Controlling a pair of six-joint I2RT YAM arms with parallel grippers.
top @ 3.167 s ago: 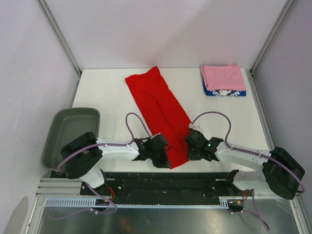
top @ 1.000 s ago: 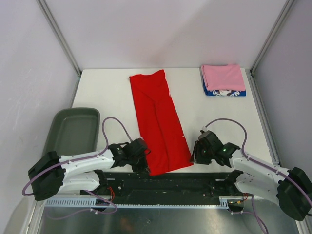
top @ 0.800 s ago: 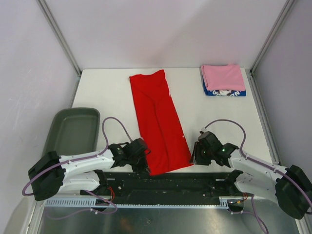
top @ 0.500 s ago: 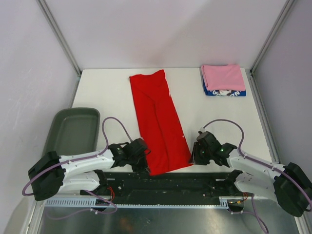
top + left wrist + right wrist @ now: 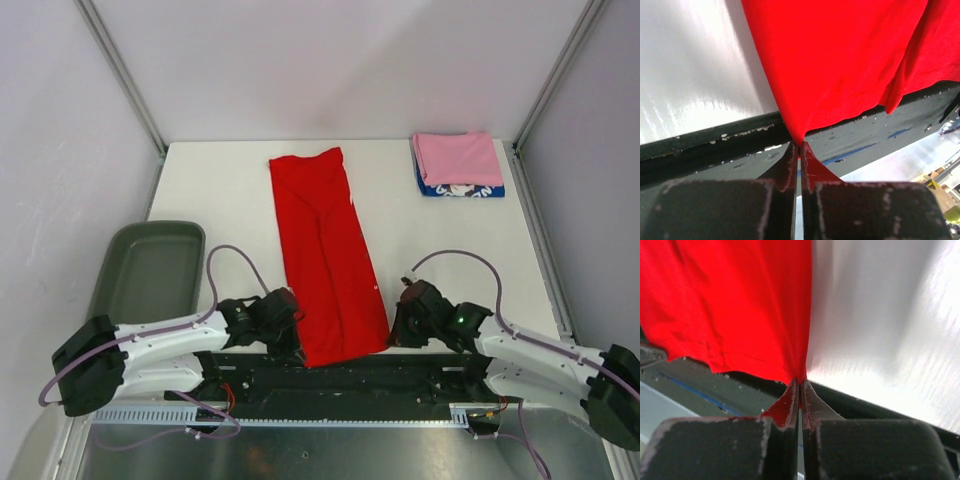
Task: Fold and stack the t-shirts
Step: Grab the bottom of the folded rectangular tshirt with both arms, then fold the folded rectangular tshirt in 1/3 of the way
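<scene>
Jaws, left and right, clench near corners of the red t-shirt (image 5: 328, 250), folded lengthwise only; the pink t-shirt (image 5: 458, 158) already sits stacked on the blue t-shirt (image 5: 460, 189).

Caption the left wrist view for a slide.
Left hand pinches a corner of the red shirt at the near edge of the table.

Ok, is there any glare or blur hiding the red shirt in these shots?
Left wrist view: glare whitens the table, but the red shirt reads clearly. Right wrist view: the same sheen on the table beside the shirt. Top view: even light, sharp.
</scene>
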